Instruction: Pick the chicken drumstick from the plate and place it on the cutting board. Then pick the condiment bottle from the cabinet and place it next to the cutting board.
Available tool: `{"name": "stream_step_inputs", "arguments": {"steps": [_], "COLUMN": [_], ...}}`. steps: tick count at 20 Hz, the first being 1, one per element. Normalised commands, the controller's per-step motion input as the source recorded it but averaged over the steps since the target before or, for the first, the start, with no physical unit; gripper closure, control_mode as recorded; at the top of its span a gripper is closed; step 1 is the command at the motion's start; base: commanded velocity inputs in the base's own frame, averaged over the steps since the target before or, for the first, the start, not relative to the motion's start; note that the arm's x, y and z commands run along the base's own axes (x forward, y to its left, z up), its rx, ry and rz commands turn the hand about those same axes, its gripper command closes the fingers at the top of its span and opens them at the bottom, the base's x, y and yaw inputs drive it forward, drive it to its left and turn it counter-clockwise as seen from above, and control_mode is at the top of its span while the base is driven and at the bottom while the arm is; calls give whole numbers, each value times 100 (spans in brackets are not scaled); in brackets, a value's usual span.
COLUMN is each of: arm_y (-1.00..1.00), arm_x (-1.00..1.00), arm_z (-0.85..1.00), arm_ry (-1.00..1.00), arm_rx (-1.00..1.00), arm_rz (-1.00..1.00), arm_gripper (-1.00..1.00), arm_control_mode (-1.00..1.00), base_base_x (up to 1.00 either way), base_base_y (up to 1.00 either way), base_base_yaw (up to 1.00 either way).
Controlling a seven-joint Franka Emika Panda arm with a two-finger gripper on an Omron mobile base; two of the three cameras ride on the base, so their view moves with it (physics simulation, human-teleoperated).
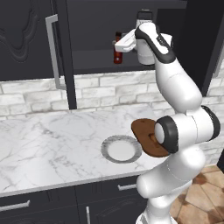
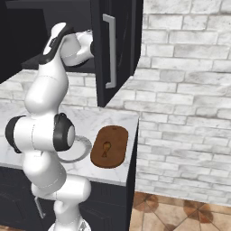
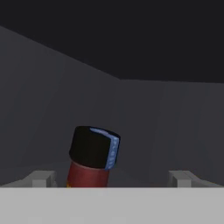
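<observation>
My gripper (image 1: 118, 45) is raised into the open cabinet (image 1: 100, 65), level with the condiment bottle (image 1: 117, 56) on its shelf. In the hand view the gripper (image 3: 113, 178) is open. The red bottle with its black cap (image 3: 93, 154) stands between the fingertips (image 3: 41, 178), nearer the left one, and nothing is gripped. On the counter lies the dark-brown cutting board (image 2: 118, 135) with the small chicken drumstick (image 2: 106, 150) on it. In the left base view my elbow covers part of the board (image 1: 142, 127). The round plate (image 1: 109, 142) beside the board is empty.
The cabinet door (image 2: 118, 45) with its silver bar handle (image 2: 110, 52) stands open just right of my hand. Another door and its handle (image 1: 53, 52) hang at the left. A metal grater (image 1: 144, 17) stands behind my wrist. The counter ends just right of the board.
</observation>
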Motion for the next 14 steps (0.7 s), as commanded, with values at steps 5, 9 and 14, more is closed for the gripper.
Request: {"name": "stream_step_inputs", "arguments": {"steps": [5,9,14], "arm_y": [0,0,4], "arm_x": [5,7,7], "arm_z": [0,0,0], "arm_ry": [0,0,0], "arm_rx": [2,1,2], "arm_rz": [0,0,0], "arm_gripper": [-100,-100,-100], "arm_control_mode": [-100,-100,-100], "base_base_x": [0,0,0], "base_base_y": [0,0,0], "base_base_yaw": [0,0,0]}}
